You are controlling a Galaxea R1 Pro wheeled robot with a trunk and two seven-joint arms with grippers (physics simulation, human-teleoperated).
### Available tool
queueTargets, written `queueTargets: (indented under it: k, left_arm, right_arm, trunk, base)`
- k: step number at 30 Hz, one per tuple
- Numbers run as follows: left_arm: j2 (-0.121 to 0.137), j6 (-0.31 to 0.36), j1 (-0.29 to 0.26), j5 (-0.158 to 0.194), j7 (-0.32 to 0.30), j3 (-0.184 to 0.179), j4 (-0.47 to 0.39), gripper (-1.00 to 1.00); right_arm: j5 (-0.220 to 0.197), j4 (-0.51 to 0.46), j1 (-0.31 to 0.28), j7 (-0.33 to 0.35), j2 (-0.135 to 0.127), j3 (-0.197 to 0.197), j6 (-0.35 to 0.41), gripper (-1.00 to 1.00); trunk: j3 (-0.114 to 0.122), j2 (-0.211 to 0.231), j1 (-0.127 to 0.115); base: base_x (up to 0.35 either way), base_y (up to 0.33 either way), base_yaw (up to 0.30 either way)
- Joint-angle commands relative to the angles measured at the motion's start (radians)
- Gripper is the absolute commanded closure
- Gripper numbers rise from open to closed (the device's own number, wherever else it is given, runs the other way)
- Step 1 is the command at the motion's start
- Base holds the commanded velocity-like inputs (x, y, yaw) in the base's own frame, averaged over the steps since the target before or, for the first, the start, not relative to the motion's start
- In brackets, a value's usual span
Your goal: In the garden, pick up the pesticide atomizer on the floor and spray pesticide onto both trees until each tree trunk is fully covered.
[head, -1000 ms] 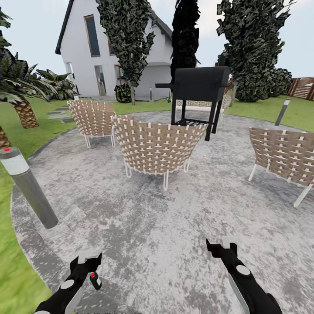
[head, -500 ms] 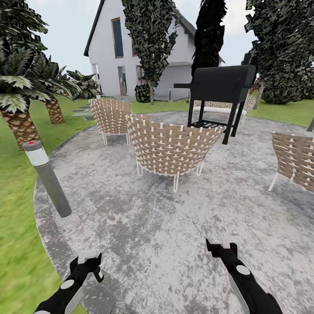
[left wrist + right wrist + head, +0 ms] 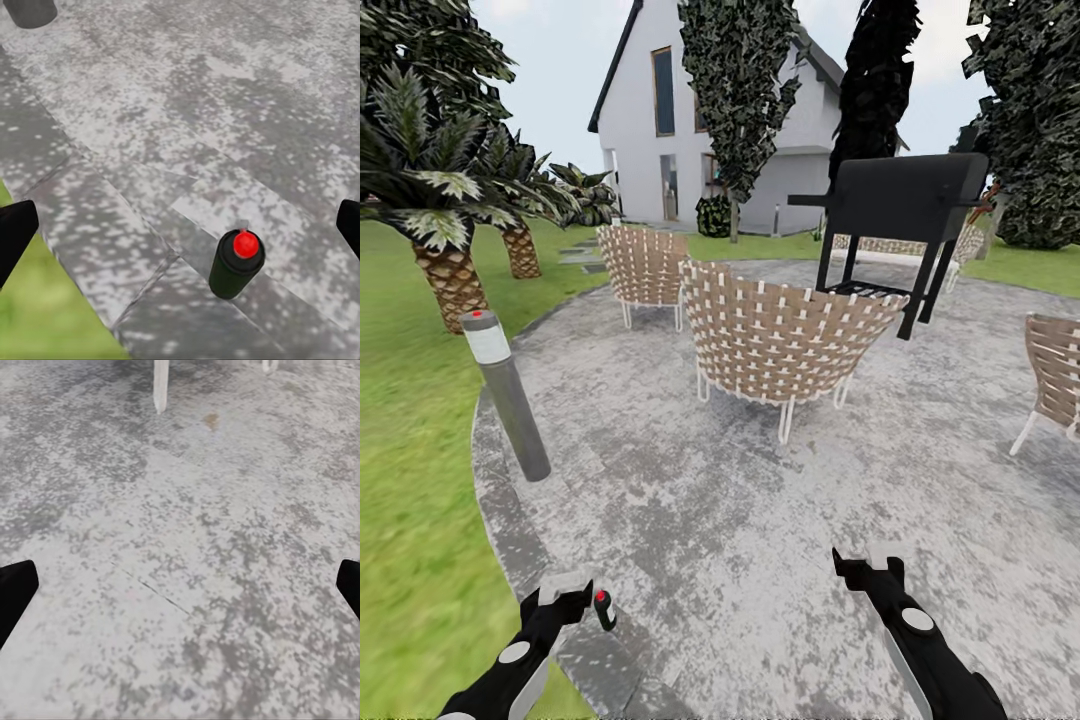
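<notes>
Dark green atomizer (image 3: 236,264), red cap, upright on paving (image 3: 225,112).

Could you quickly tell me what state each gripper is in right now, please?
Left gripper: open, holding nothing; the pesticide atomizer stands on the paving ahead of it.
Right gripper: open, holding nothing.

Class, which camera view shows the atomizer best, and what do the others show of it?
The left wrist view: the atomizer stands upright on the paving, its dark body and red cap seen whole between the open fingers. In the head view it is small, beside the left gripper. The right wrist view looks at bare paving and a chair leg.
</notes>
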Motion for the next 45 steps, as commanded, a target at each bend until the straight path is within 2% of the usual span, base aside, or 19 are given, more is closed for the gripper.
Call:
queueTargets:
  k: [1,6,18,38,42,45]
  left_arm:
    - [0.000,-0.003,-0.001,0.008,0.000,-0.002,0.001,-1.00]
    - [0.000,-0.003,-0.002,0.008,-0.001,-0.004,0.005,-1.00]
    - [0.000,-0.003,-0.002,0.002,-0.001,-0.005,0.008,-1.00]
    - [0.000,-0.005,-0.002,-0.005,-0.001,-0.007,0.011,-1.00]
    - [0.000,-0.036,-0.001,-0.006,-0.001,-0.007,0.012,-1.00]
    - [0.000,-0.102,0.001,-0.007,-0.001,-0.008,0.013,-1.00]
  right_arm:
    - [0.000,0.000,0.000,0.000,0.000,0.000,-0.001,-1.00]
    - [0.000,0.000,0.000,0.000,0.000,-0.001,-0.001,-1.00]
    - [0.000,-0.001,0.000,0.000,0.000,-0.002,-0.001,-1.00]
    - [0.002,0.001,0.000,-0.001,0.000,0.000,-0.002,-1.00]
    - [0.003,0.002,0.000,0.000,0.000,0.000,-0.003,-1.00]
    - [0.003,0.004,0.000,0.001,0.000,0.000,-0.003,-1.00]
  trunk:
    - [-0.005,-0.001,0.000]
    - [-0.025,-0.002,0.003]
    - [-0.079,-0.005,0.008]
    - [-0.157,-0.009,0.017]
    - [-0.172,-0.010,0.019]
    - [-0.184,-0.011,0.020]
  base:
    - [0.000,0.000,0.012]
    - [0.000,0.000,-0.055]
    - [0.000,0.000,-0.237]
    - [0.000,0.000,-0.003]
    - [0.000,0.000,0.000]
    - [0.000,0.000,0.000]
